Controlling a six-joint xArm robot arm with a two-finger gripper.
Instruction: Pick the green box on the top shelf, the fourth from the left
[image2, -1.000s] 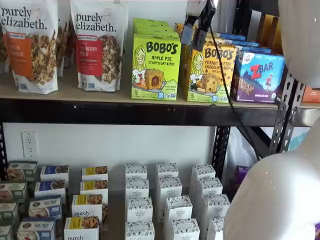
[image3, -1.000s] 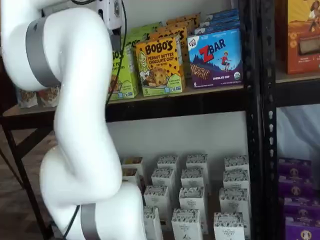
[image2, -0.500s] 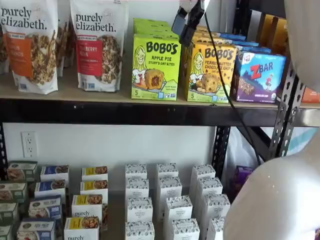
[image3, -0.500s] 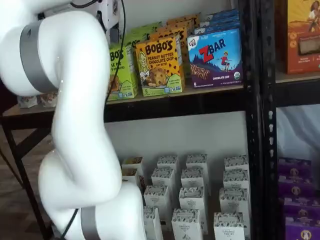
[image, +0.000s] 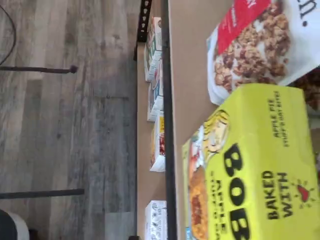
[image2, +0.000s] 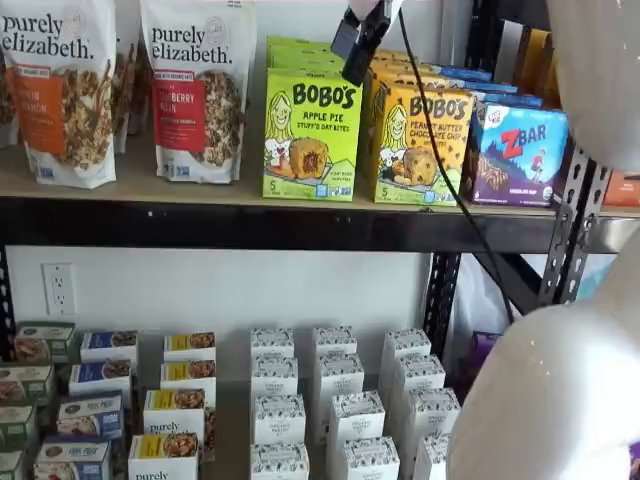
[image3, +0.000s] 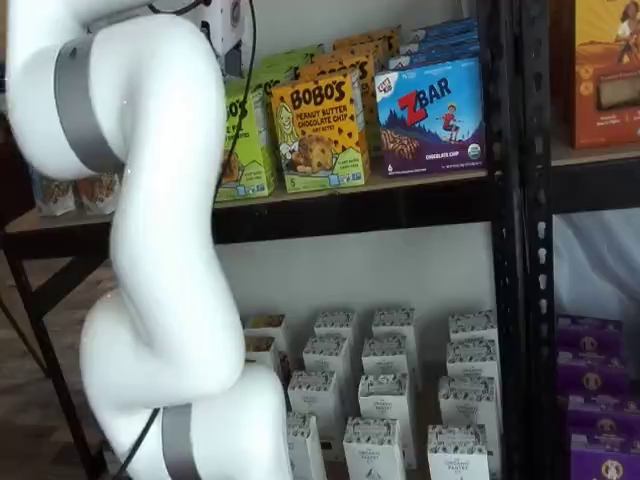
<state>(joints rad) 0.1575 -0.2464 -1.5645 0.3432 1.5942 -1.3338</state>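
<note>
Above the green box (image2: 311, 133) on the top shelf (image2: 250, 190), my end effector (image2: 356, 38) has slid over from the yellow Bobo's box (image2: 420, 145), jaws wide, holding nothing, now lined up for the pick.

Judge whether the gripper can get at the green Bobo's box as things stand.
Probably yes. The gripper hangs open just above the green box, which stands at the front of the top shelf with nothing in front of it, though the yellow box sits close beside it.
</note>
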